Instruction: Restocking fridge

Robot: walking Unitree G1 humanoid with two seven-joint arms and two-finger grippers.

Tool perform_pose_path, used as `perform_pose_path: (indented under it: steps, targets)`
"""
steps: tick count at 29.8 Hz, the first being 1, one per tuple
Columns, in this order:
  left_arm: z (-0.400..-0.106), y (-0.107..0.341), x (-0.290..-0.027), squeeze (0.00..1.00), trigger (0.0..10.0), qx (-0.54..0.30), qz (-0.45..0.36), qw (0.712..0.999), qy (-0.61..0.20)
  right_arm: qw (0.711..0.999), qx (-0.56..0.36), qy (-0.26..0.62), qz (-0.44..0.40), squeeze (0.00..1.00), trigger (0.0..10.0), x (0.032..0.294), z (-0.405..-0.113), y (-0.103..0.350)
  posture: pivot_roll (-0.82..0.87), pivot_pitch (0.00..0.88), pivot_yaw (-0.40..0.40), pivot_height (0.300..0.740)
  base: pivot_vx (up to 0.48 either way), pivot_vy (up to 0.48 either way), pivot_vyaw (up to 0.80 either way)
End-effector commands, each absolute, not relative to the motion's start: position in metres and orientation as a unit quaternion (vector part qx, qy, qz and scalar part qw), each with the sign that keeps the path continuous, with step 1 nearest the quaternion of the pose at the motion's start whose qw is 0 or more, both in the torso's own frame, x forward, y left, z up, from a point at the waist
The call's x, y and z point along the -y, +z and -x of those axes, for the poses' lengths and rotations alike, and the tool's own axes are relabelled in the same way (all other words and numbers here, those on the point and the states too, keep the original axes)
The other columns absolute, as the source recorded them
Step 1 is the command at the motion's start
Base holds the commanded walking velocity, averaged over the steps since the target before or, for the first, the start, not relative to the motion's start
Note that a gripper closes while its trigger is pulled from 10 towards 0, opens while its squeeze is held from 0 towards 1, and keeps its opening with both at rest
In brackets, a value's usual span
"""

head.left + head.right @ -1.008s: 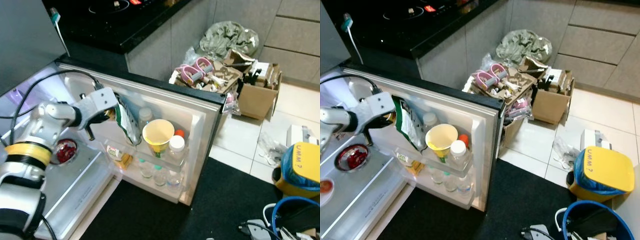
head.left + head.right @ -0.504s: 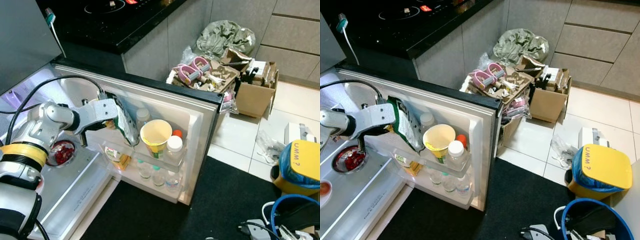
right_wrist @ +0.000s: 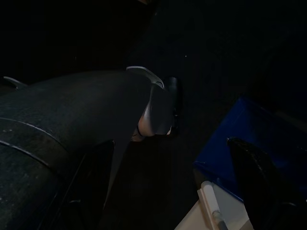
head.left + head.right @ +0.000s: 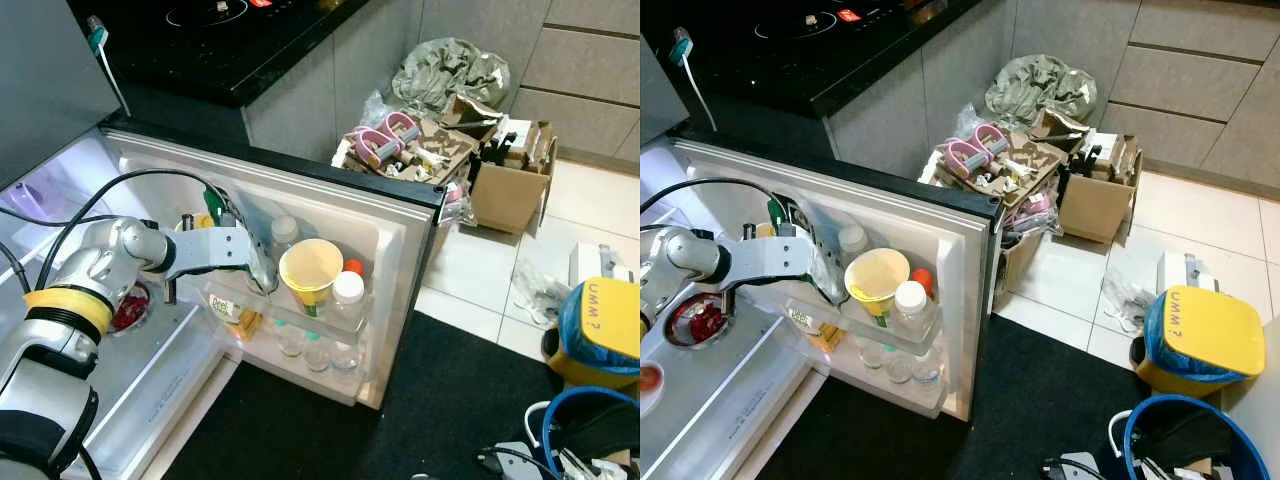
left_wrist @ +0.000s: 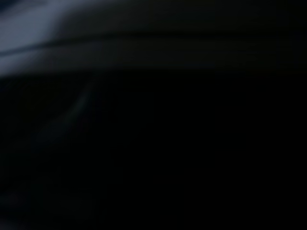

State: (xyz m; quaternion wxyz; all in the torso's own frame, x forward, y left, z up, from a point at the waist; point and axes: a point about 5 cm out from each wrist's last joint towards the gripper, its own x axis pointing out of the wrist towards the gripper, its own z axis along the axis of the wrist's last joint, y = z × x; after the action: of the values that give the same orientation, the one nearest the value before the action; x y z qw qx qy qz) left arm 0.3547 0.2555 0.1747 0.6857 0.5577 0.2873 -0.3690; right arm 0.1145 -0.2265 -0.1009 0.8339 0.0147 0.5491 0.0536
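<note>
STEP: seating snack bag (image 4: 258,262) in fridge door shelf (image 4: 300,318), 9 o'clock of yellow cup (image 4: 312,268) | LEFT GRIPPER (image 4: 262,268): at bag, finger state unclear | NEXT: likely release, withdraw | RIGHT: idle

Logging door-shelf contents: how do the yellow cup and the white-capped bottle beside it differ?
The yellow cup is open-topped, wide and opaque; the white-capped bottle is closed, narrower and clear-bodied. The cup stands nearer the left gripper, the bottle farther toward the door's edge. Both stand upright on the same door shelf.
</note>
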Motion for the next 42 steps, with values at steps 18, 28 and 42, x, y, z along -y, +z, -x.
perform_pose_path:
  steps: [18,28,42]
  targets:
    - [-0.366,0.201,-0.227,0.00,10.0,-0.189,-0.554,0.712,-0.389,0.830,-0.554,0.066,-0.024,0.00,10.0,0.217,-0.111,-0.104,-0.11,0.109,0.054,0.740,0.000,0.000,0.00]
    - [-0.357,0.235,-0.226,0.00,10.0,-0.135,-0.549,0.718,-0.406,0.830,-0.553,0.068,-0.026,0.00,10.0,0.214,-0.111,-0.104,-0.11,0.105,0.053,0.740,0.000,0.000,0.00]
    - [-0.328,0.281,-0.219,0.00,10.0,0.002,-0.420,0.777,-0.469,0.833,-0.549,0.070,-0.026,0.00,10.0,0.214,-0.118,-0.102,-0.10,0.089,0.050,0.740,0.000,0.000,0.00]
